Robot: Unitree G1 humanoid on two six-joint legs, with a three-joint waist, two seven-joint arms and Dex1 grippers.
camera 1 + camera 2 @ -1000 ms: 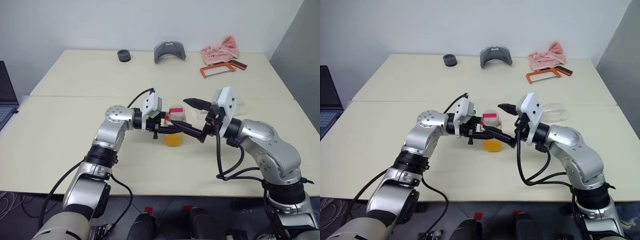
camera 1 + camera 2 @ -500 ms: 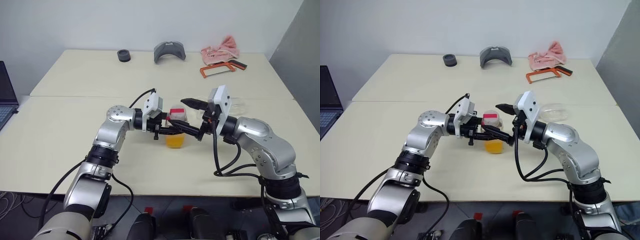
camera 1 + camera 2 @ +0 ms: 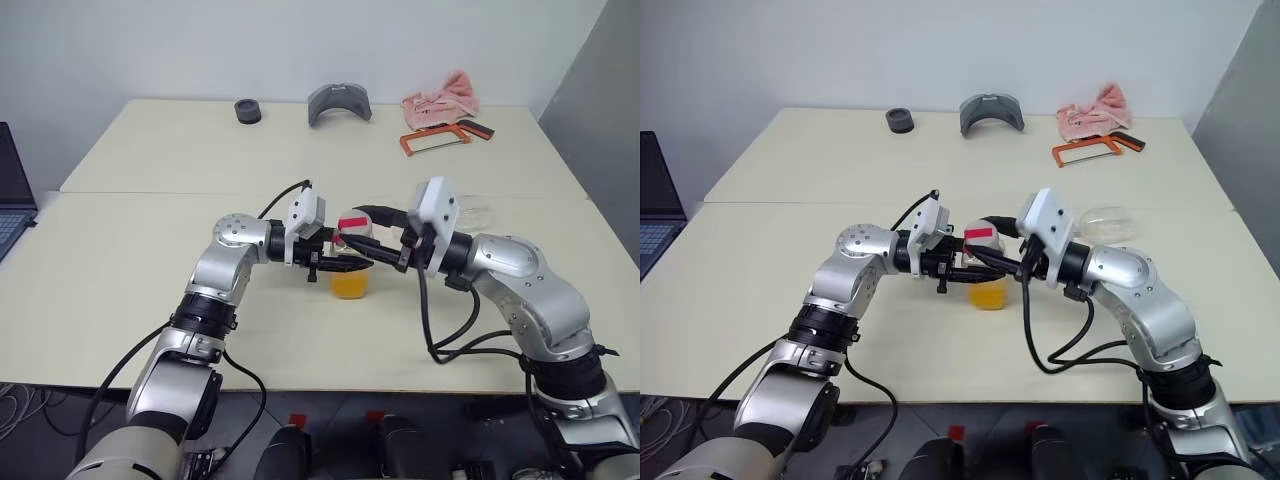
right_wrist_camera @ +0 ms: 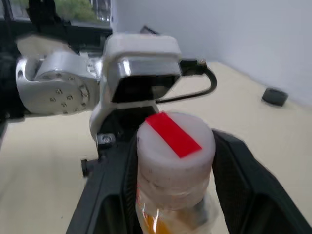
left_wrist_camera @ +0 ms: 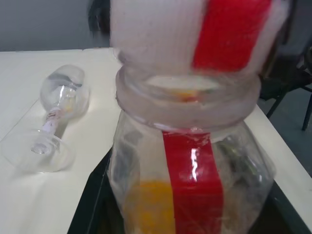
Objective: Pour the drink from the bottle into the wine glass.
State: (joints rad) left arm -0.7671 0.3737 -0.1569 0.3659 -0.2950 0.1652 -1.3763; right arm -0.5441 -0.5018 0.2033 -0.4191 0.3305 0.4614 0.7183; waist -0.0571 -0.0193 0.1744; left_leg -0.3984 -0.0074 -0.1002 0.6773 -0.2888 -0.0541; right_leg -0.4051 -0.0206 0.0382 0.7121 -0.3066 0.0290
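Clear plastic bottle [image 3: 351,262], white cap [image 4: 174,140], red strip, orange drink [image 3: 349,284] low; left claw [image 3: 335,263] pinching body, right claw [image 3: 368,233] half-spread around cap.

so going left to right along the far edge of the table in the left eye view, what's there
black round object → grey curved piece → pink cloth → orange hacksaw, which lies just in front of the cloth.

You're facing two cream tables [image 3: 150,290] pushed together, seam running across. Behind them stands a plain pale wall [image 3: 200,50]. A grey panel [image 3: 600,110] flanks the tables' right.
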